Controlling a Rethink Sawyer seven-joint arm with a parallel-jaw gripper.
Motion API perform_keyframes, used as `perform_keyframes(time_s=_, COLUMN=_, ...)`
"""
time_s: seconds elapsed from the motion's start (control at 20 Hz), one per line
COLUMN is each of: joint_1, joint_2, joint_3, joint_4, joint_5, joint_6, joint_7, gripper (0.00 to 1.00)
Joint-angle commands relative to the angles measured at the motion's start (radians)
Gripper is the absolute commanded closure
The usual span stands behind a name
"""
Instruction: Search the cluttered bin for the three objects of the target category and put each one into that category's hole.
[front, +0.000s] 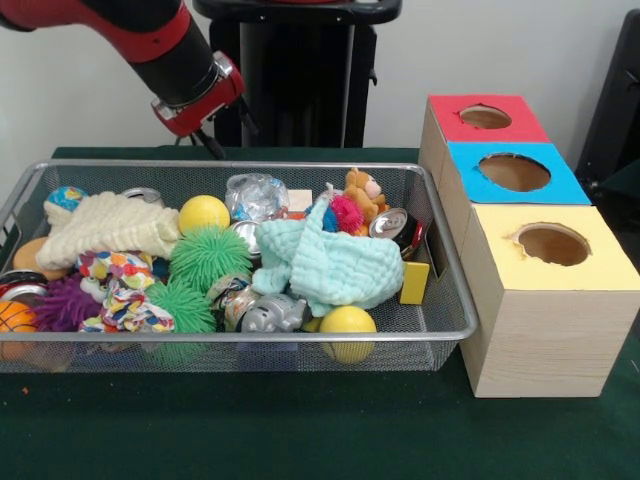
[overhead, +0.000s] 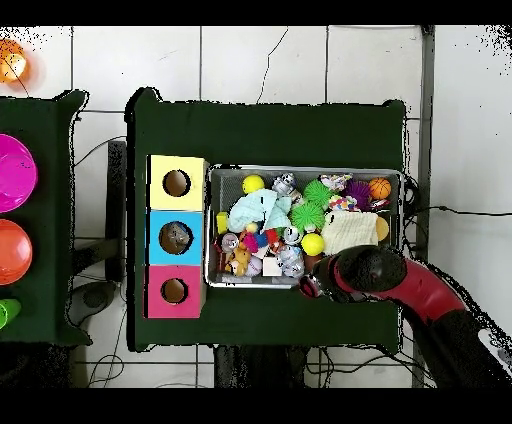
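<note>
The silver wire-mesh bin stands on the green table, full of toys; it also shows in the overhead view. One crushed clear plastic bottle lies at the bin's far side, near the middle; in the overhead view it lies by the rim nearest the robot. No other bottle can be told apart. The blue-topped hole is in the middle box to the right of the bin; in the overhead view the hole holds something greyish. My gripper hangs just behind the bin's far rim, left of the bottle, above the rim in the overhead view.
A red-topped hole and a yellow-topped hole flank the blue one. The bin holds a cream cloth, a mint cloth, green spiky balls, yellow balls, crushed cans and a silver toy animal.
</note>
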Motion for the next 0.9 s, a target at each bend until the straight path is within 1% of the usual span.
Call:
perform_keyframes(time_s=0.05, joint_1=-0.018, joint_2=0.071, joint_3=-0.012, joint_4=-0.133, joint_5=0.037, joint_6=0.055, joint_7=0.107, gripper=0.0)
perform_keyframes(time_s=0.55, joint_1=-0.024, joint_2=0.112, joint_3=-0.008, joint_4=-0.184, joint_5=0.032, joint_6=0.069, joint_7=0.092, gripper=0.0)
perform_keyframes(time_s=0.75, joint_1=-0.027, joint_2=0.142, joint_3=-0.006, joint_4=-0.219, joint_5=0.025, joint_6=0.068, joint_7=0.079, gripper=0.0)
perform_keyframes(time_s=0.9, joint_1=-0.029, joint_2=0.162, joint_3=-0.009, joint_4=-0.247, joint_5=0.006, joint_6=0.057, joint_7=0.065, gripper=0.0)
